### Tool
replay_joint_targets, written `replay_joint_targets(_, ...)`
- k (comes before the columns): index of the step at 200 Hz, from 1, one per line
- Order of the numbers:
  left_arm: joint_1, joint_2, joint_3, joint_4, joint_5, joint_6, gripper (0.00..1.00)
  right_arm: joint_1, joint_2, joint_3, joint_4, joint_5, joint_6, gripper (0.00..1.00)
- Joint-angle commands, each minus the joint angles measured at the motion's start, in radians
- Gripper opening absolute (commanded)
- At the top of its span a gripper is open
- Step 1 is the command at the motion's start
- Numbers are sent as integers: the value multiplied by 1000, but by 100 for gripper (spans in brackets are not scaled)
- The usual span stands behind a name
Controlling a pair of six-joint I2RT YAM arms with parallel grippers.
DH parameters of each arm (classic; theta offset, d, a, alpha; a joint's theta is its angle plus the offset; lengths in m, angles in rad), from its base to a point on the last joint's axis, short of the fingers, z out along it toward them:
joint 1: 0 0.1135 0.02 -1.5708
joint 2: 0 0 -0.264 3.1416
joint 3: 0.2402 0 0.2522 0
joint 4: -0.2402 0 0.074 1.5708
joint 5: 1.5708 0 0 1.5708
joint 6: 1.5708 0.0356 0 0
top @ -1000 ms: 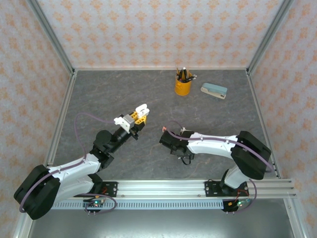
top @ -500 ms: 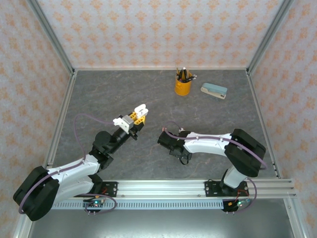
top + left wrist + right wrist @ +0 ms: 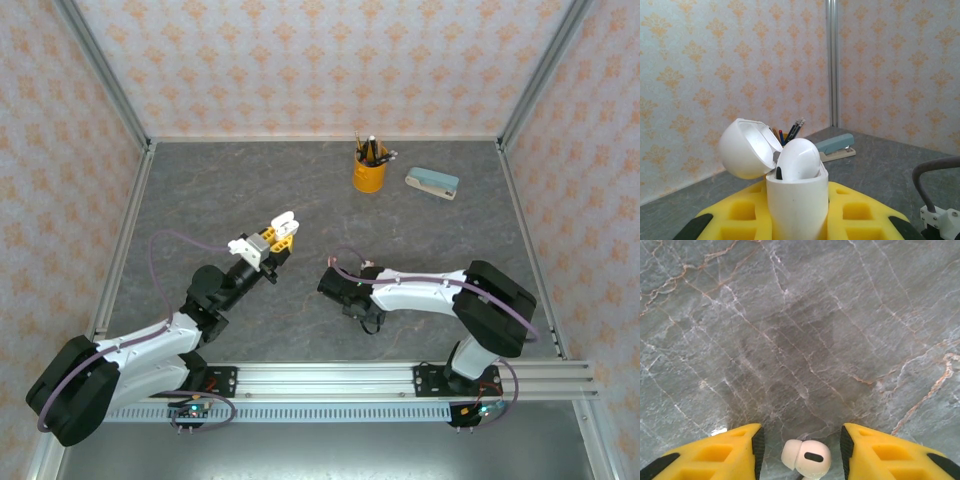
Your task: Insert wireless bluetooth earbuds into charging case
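Left claw (image 3: 281,230) raised and clamped; right claw (image 3: 801,439) lowered, jaws apart.

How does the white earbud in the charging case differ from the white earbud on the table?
The earbud in the case sits upright in the open charging case, which the left pincer clamps; the earbud on the table lies on its side on the grey table. The first is stowed; the second lies loose between the open fingers of the right pincer, touching neither. Both are white and glossy.
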Motion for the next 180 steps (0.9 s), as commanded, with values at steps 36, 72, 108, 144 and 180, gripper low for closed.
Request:
replay_joint_targets(36, -8, -31, -12, 35, -11, 18, 0, 7, 0, -23, 5, 4, -24, 31)
replay_joint_targets(72, -8, -47, -15, 26, -16, 21, 0, 7, -25, -13, 9, 4, -166, 29)
replay_joint_targets(108, -8, -61, -18, 16, -17, 21, 0, 6, -22, 20, 3, -8, -361, 29)
replay_joint_targets(144, -8, -64, -18, 12, -15, 16, 0, 2, 37, 56, -11, -26, -481, 30)
replay_joint_targets(180, -7, -79, -18, 0, -14, 14, 0, -2, 58, 46, 3, -53, -468, 40)
